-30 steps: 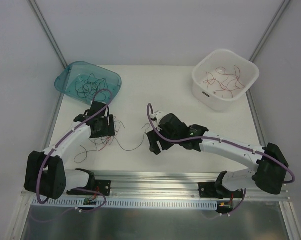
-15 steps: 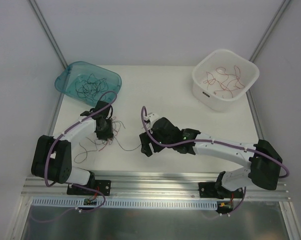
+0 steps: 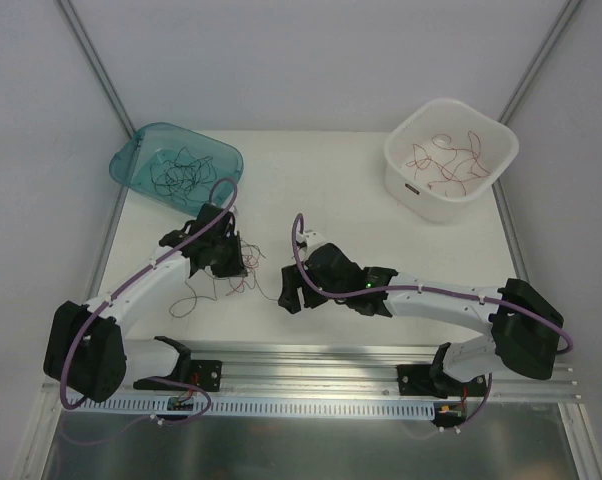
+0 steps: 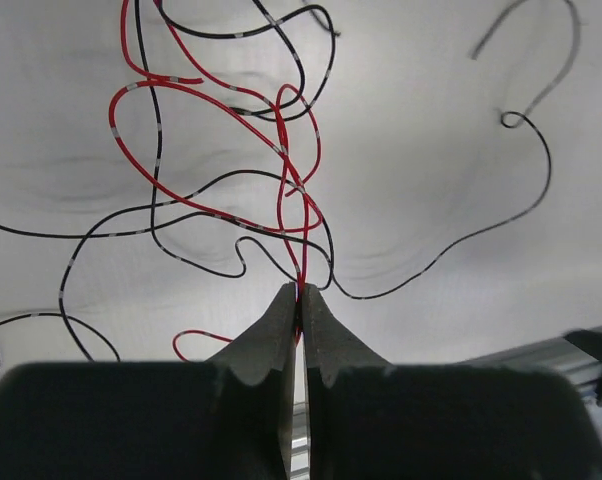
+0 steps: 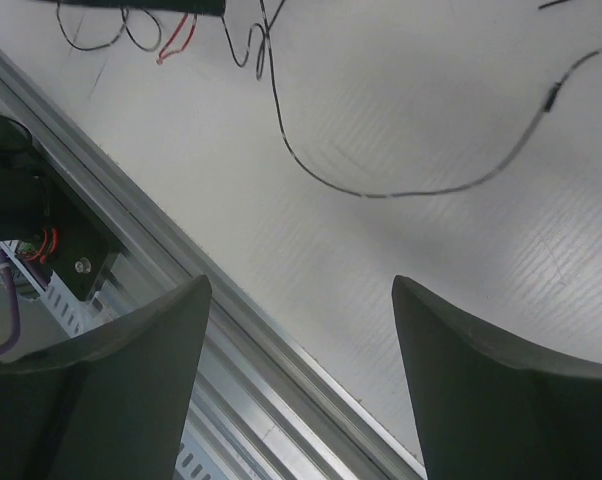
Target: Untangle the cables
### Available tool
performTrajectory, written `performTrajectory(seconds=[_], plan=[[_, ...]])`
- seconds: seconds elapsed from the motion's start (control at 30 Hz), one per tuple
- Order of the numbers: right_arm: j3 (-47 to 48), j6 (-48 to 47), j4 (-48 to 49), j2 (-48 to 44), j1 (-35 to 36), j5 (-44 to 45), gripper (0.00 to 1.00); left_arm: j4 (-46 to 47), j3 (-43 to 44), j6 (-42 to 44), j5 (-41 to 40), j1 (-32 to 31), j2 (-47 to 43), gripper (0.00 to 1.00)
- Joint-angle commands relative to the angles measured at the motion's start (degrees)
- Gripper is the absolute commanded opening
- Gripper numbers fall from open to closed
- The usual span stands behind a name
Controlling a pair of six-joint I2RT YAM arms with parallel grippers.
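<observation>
Two fingers of the left gripper (image 4: 300, 292) are pressed fully together, and between their tips they pinch a red strand (image 4: 302, 262) that rises out of the cables (image 3: 217, 282); in the left wrist view this strand runs from the tips into loops of red and black wire that cross one over another on the white tabletop (image 3: 331, 190). The tangle is loose and flat, not a tight ball; it lies in the left half of the tabletop, near the front edge, and thin ends of it reach out toward the right arm. The right gripper (image 5: 299, 290) has its fingers wide apart and nothing between them; it hangs over the tabletop, a little behind the front edge, near the middle, just beside the metal rail (image 5: 231, 350); one black strand (image 5: 381, 194) lies curved on the surface beyond its fingers, and I cannot tell if it belongs to the tangle. At the back left corner a teal bin (image 3: 129, 160) holds some black strands; at the back right corner a white tub (image 3: 406, 140) holds some red ones.
</observation>
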Motion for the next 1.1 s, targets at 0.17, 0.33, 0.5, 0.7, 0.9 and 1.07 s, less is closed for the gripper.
performTrajectory(seconds=[0.17,0.33,0.5,0.7,0.9,1.07], plan=[[-6.51,10.02,11.37,-5.49,0.26,5.26,0.71,4.27,1.77,-13.83,0.38,-13.10,-5.19,0.00],[-8.89,9.86,12.70,-7.34,0.35,7.20,0.61,5.15,3.00,-17.00,-0.68,-16.97,-6.85,0.00],[-10.56,9.77,14.53,-6.11,0.08,8.17,0.55,5.24,3.62,-18.50,-1.38,-19.78,-8.00,0.00],[-10.47,8.71,17.00,-3.04,-0.27,7.20,0.55,5.33,3.18,-19.64,-1.21,-21.63,-9.58,0.00],[-10.91,8.71,18.49,-0.40,-1.32,6.85,0.53,5.24,2.91,-20.17,-0.24,-22.42,-10.98,0.00],[-10.82,7.93,20.08,1.09,-1.68,6.42,0.40,5.24,2.74,-19.91,0.81,-22.86,-11.78,0.00]])
